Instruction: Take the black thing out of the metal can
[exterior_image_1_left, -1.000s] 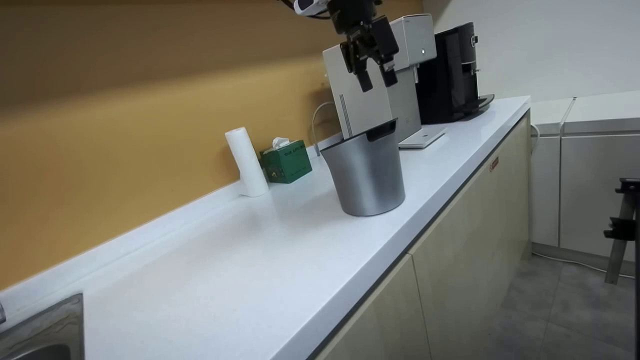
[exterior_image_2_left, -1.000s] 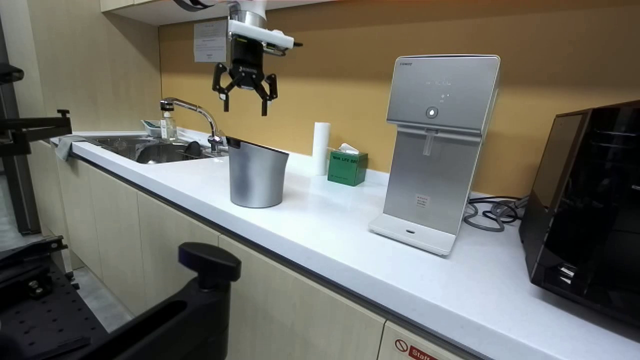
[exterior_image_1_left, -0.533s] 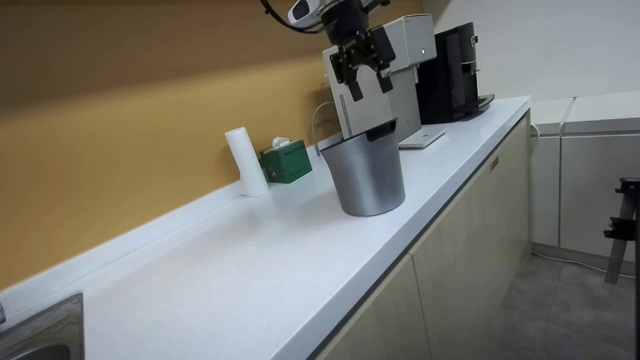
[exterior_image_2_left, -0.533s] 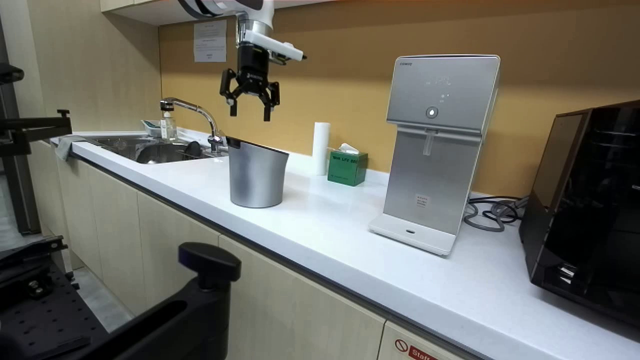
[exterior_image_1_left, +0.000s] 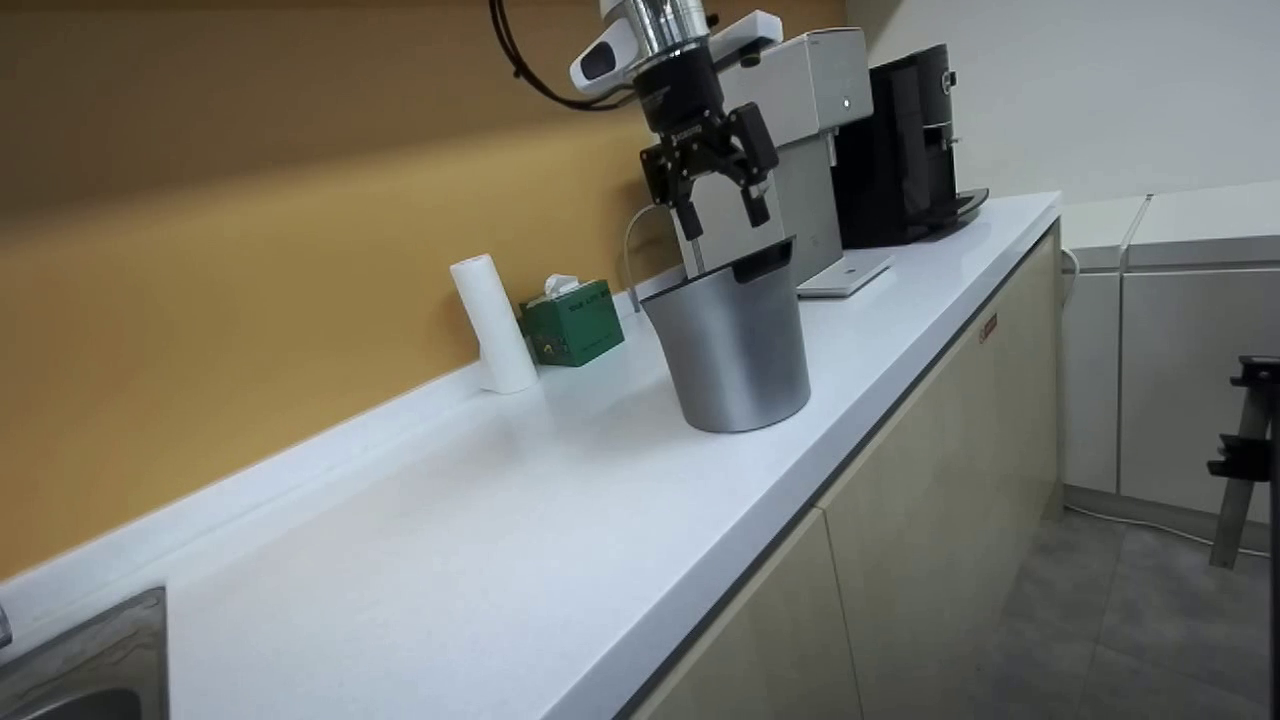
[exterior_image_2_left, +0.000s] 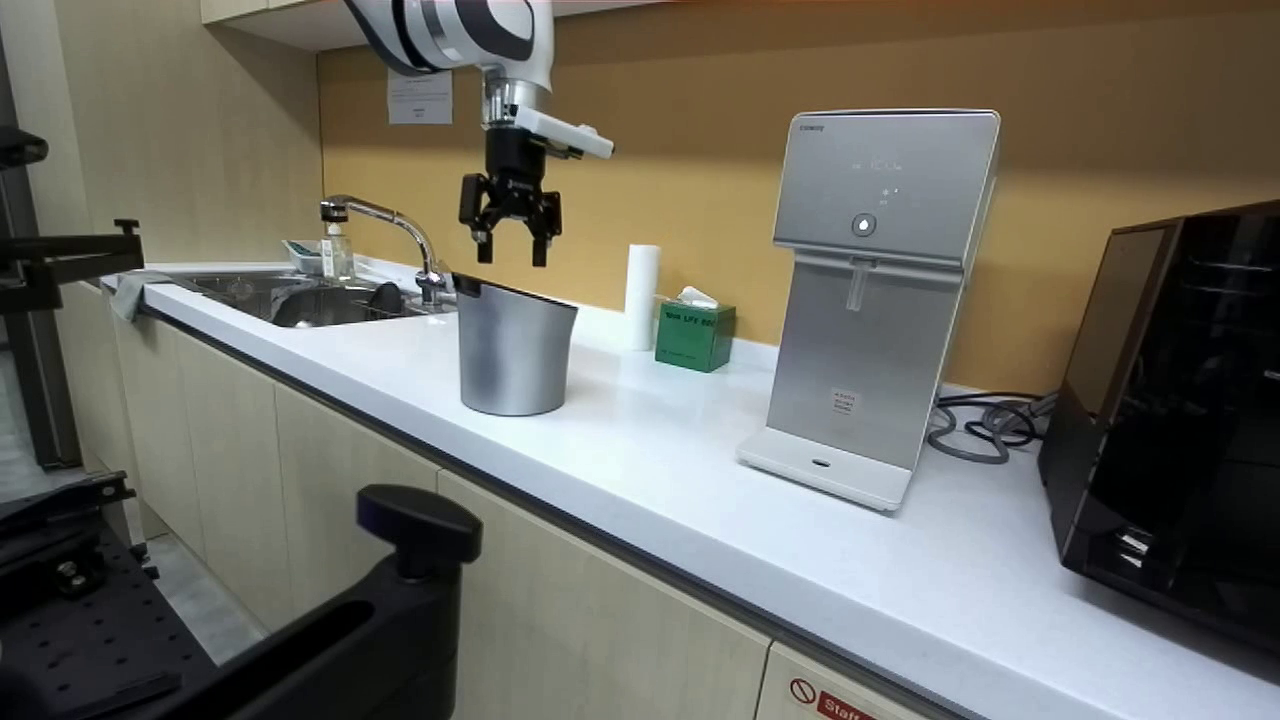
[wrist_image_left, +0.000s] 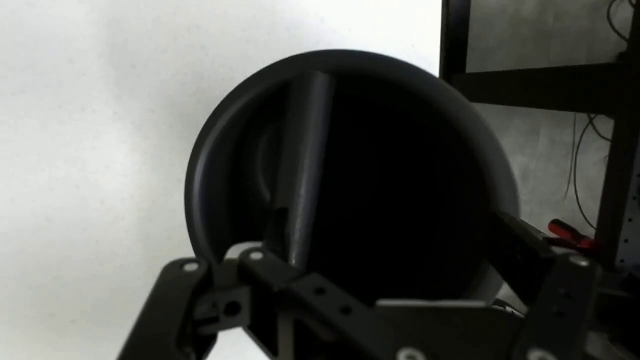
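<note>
R of gripper (exterior_image_2_left: 513, 252), in an exterior view: water disp. (exterior_image_2_left: 860, 345) w/ brand mark (exterior_image_2_left: 811, 128) "COWAY" at front's top L; lit drop-like icon (exterior_image_2_left: 863, 225); display marks (exterior_image_2_left: 885, 164) abv. it & small label (exterior_image_2_left: 845, 402) lower down, both illeg. R & slightly below gripper: green tissue box (exterior_image_2_left: 694, 338), "LIFE" legible, rest of line unsure. Well below & R: cabinet door (exterior_image_2_left: 800, 670) w/ red prohib. symbol (exterior_image_2_left: 802, 691) & red sign (exterior_image_2_left: 845, 708) reading "Staff", txt cut by view's btm. edge. Up & L: wall notice (exterior_image_2_left: 420, 100), txt too small. In an exterior view, cabinet front (exterior_image_1_left: 930, 450) below & R of gripper w/ red label (exterior_image_1_left: 988, 327), illeg.; can't tell if same sign.
</note>
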